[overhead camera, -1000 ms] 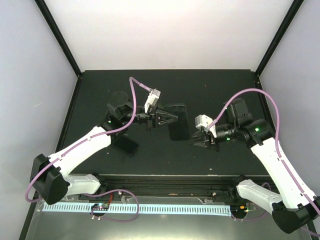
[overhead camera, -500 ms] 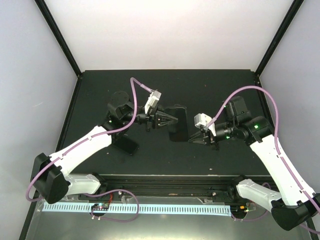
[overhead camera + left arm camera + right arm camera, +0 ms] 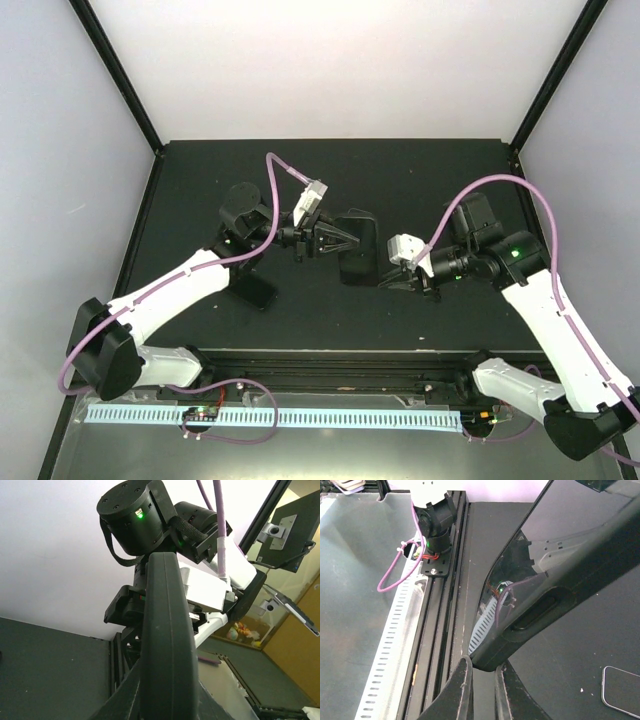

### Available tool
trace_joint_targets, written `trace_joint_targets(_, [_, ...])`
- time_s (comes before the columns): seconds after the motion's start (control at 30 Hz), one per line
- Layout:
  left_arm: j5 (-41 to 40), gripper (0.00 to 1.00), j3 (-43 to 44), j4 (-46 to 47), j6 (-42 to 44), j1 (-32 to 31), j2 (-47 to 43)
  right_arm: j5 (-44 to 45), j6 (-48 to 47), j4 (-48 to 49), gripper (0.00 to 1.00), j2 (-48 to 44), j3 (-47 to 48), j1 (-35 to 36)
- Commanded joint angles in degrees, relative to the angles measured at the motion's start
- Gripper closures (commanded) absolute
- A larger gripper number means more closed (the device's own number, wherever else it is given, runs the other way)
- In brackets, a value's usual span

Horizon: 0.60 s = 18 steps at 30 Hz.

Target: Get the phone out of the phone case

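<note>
Black and rubbery, the slim phone case (image 3: 356, 248) is held up off the dark matte desk (image 3: 200, 180) near its centre, tilted on edge between both arms. Its 9 o'clock side is gripped by the left pincer (image 3: 343, 240), whose fingers are drawn narrow onto the long edge. In the left wrist view that rounded edge is seen running straight up from between them. Its 4 o'clock corner is pinched by the right pincer (image 3: 481, 672), likewise narrow, just below an oval button slot (image 3: 535, 614). Whether only the rim or the phone as well is caught there cannot be told.

The glossy black phone (image 3: 570, 525) is judged to be seated in the case. Its mirror-like face, in which a purple cable is reflected, is framed by the rim in the right wrist view, and no gap is visible.

A dark flat slab with a pale rim (image 3: 621, 692) is seen lying on the desk at 4 o'clock in that view. What it is cannot be told.

The step in hand is judged to be the start of the peel: the corner is seized, but nothing is prised off yet. For the next move, the rim at the pinched corner would need to be bent back from the glass while the opposite edge is braced by the left pincer. The phone would then have to be guarded against dropping once it is freed.
</note>
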Motion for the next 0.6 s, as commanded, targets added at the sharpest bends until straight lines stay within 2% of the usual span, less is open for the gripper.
trace_joint_targets(0.0, [3.33, 0.99, 1.8, 4.88, -6.42, -2.62, -1.93, 9.24, -3.89, 5.14, 0.99, 2.24, 0.75, 0.13])
trace_joint_targets(0.2, [4.25, 0.98, 1.96, 4.89, -6.3, -3.28, -2.47, 11.83, -4.02, 6.92, 0.99, 3.56, 1.31, 0.08])
trace_joint_targets(0.47, [3.01, 0.99, 1.98, 2.42, -4.11, -3.47, -3.36, 12.98, 0.88, 7.92, 0.99, 4.14, 4.61, -0.01])
trace_joint_targets(0.53, [1.2, 0.99, 2.25, -0.97, -1.28, -3.39, -3.8, 12.94, 2.93, 8.28, 0.96, 2.77, 4.37, -0.06])
trace_joint_targets(0.57, [-0.2, 0.98, 2.47, -3.23, 0.4, -3.26, -4.06, 12.69, 4.25, 8.82, 0.9, 1.75, 3.94, -0.09])
